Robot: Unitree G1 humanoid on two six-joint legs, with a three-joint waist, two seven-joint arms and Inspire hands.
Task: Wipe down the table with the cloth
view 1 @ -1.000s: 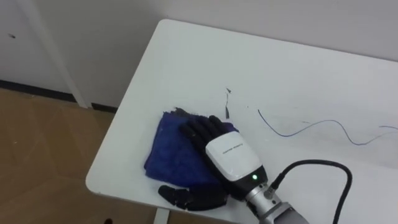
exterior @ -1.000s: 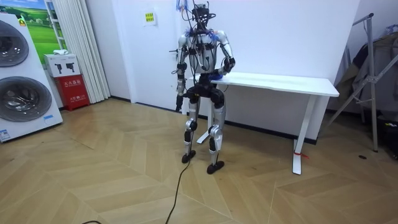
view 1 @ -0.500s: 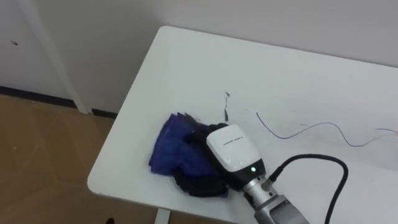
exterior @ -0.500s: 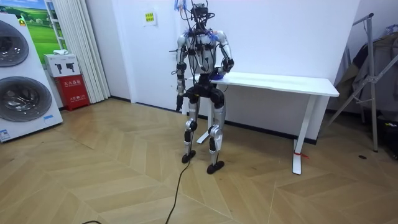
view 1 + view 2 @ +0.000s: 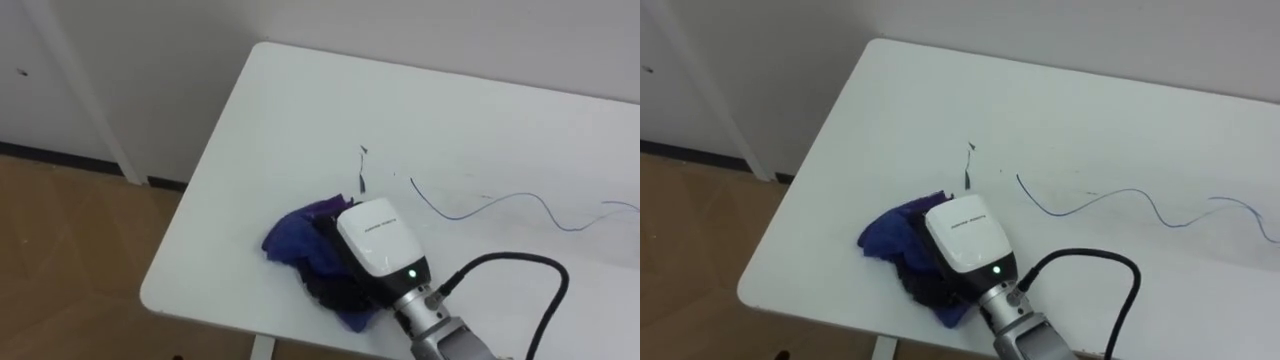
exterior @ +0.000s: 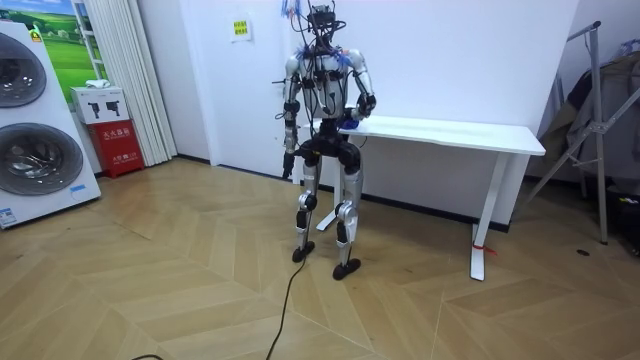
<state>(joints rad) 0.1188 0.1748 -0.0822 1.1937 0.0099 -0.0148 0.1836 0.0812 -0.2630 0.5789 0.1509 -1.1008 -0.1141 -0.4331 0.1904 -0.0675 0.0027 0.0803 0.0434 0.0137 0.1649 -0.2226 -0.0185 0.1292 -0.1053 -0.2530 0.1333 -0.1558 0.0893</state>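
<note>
Within right hand [image 5: 375, 240], crumpled cloth [image 5: 285, 240], leftward

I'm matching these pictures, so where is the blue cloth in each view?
Left eye view: blue cloth bunched under the right hand, lower centre.
Right eye view: left of centre, low.
Room view: blue speck on the white table, at its end on the room view's left.
Shared landmark: that table end.

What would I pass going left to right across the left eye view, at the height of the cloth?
wooden floor → table at its left edge → blue cloth → right hand gripping the cloth → blue pen line on the tabletop
</note>
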